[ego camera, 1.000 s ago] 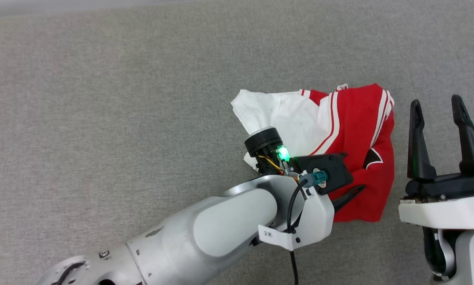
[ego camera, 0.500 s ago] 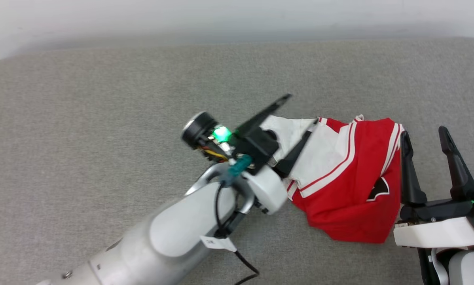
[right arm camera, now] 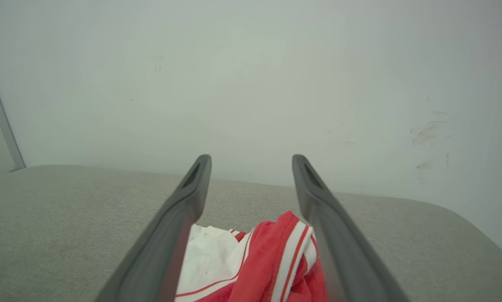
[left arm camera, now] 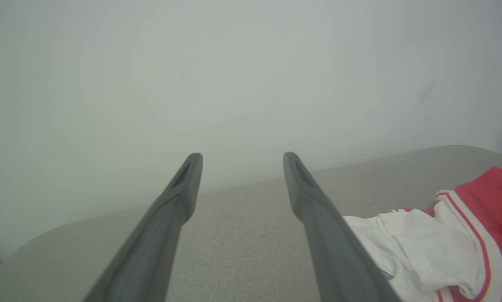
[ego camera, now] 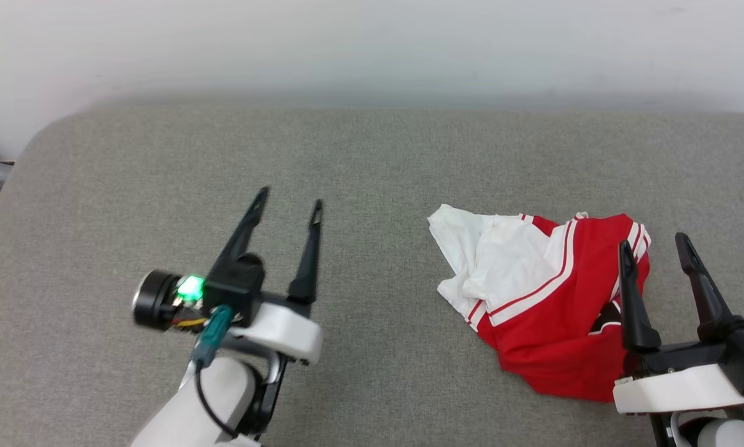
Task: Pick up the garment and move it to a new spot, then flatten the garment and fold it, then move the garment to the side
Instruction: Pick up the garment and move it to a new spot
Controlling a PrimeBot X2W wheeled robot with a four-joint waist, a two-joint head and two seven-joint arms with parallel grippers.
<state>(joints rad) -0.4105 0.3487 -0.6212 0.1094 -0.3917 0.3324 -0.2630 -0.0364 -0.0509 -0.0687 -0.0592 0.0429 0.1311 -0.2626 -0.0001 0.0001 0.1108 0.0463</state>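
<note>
Since the earlier frame the left arm has withdrawn from the garment (ego camera: 533, 292). The head camera has also shifted, bringing the white wall (ego camera: 372, 49) into the top of the frame.

1. Left gripper (ego camera: 290, 197): located at the lower left of the head view, over the grey padded surface (ego camera: 378, 155). Fingers point up the frame and are spread wide. Nothing is held. It is well apart from the garment.
2. Right gripper (ego camera: 653, 241): located at the lower right of the head view. Fingers are spread wide and nothing is held. In this view its fingers overlap the garment's right edge. It is above the cloth, not in contact with it.
3. Garment: lies crumpled on the grey surface, right of centre in the head view. The white sleeve portion is toward the left, the red body toward the right and bottom. Striped trim runs between the two.
4. Right wrist view: the red and white cloth appears between the two fingers, at the bottom centre of the frame.
</note>
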